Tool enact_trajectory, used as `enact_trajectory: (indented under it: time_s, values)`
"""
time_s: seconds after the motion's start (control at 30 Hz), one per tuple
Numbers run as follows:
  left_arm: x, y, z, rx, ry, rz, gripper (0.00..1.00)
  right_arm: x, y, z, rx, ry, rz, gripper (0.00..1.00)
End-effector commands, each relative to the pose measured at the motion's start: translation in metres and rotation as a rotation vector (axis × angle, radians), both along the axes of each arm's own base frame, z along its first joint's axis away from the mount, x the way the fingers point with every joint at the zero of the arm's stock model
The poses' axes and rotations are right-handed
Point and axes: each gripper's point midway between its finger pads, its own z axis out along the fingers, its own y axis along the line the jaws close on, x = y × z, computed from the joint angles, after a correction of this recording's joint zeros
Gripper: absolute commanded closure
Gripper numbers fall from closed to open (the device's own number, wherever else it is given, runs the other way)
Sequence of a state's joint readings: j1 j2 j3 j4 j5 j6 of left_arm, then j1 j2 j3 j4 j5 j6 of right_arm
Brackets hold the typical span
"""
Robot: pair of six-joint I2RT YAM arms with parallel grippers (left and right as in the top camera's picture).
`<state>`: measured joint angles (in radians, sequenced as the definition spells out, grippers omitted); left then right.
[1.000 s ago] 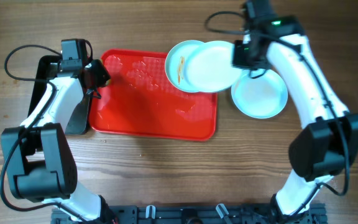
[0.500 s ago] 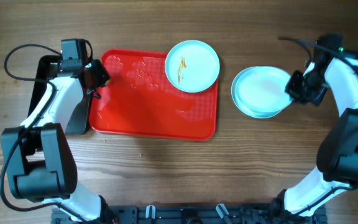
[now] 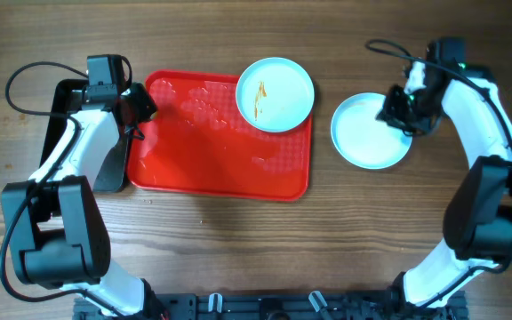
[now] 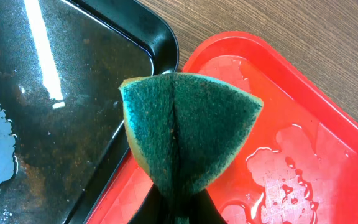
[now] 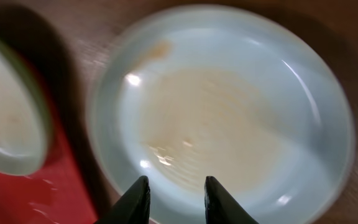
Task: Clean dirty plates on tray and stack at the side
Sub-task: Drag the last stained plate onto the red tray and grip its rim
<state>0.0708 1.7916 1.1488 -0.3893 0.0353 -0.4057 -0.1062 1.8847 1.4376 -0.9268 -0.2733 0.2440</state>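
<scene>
In the left wrist view the black tray (image 4: pixel 55 124) is cut off at the left edge, the red tray (image 4: pixel 328 143) at the right, and the green sponge (image 4: pixel 188 130) at the bottom. The right wrist view is blurred, and the plate (image 5: pixel 5 112) at its left is cropped.

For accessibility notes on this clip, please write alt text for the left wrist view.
A folded dark green scouring sponge, pinched at its bottom by the left tool, fills the centre. Behind it, a glossy black rectangular tray with water patches lies at left, beside the wet bright red plastic tray; bare wooden table shows top right.
</scene>
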Motion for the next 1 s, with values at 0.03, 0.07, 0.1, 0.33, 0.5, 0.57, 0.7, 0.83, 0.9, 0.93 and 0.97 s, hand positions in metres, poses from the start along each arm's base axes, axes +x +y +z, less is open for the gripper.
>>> enact_trajectory:
  time_s: [0.03, 0.07, 0.1, 0.33, 0.5, 0.57, 0.7, 0.83, 0.9, 0.93, 0.97]
  values:
    - [0.001, 0.001, 0.004, 0.015, -0.015, -0.007, 0.96, 0.043, 0.081, 0.044, 0.058, -0.173, 0.009, 0.64]
    - [0.001, 0.0, 0.004, 0.016, -0.015, -0.01, 0.96, 0.048, 0.093, 0.042, 0.038, -0.185, -0.024, 0.6]
    - [0.001, -0.002, 0.004, 0.016, -0.015, -0.014, 0.96, 0.053, 0.109, 0.038, 0.011, -0.201, -0.055, 0.54]
    - [0.001, -0.003, 0.004, 0.015, -0.014, -0.015, 0.96, 0.021, 0.176, -0.034, -0.055, -0.014, -0.106, 0.6]
    - [0.001, -0.003, 0.004, 0.015, -0.014, -0.015, 0.96, 0.008, 0.183, -0.069, -0.076, 0.067, -0.137, 0.68]
    - [0.001, -0.003, 0.004, 0.015, -0.014, -0.015, 0.96, 0.002, 0.183, -0.082, -0.08, 0.101, -0.131, 0.74]
    - [0.001, -0.003, 0.004, 0.015, -0.014, -0.015, 0.96, -0.001, 0.195, -0.084, -0.022, 0.121, -0.067, 0.94]
    - [0.001, -0.003, 0.004, 0.016, -0.015, -0.015, 0.96, -0.012, 0.213, -0.081, 0.043, 0.145, 0.035, 0.96]
    - [0.001, -0.003, 0.004, 0.016, -0.014, -0.015, 0.96, -0.02, 0.224, -0.081, 0.039, 0.151, 0.071, 0.96]
    - [0.001, -0.003, 0.004, 0.016, -0.015, -0.015, 0.96, -0.022, 0.229, -0.081, 0.039, 0.148, 0.084, 0.96]
    - [0.001, -0.003, 0.004, 0.015, -0.015, -0.015, 0.96, -0.024, 0.233, -0.081, 0.04, 0.145, 0.094, 0.92]
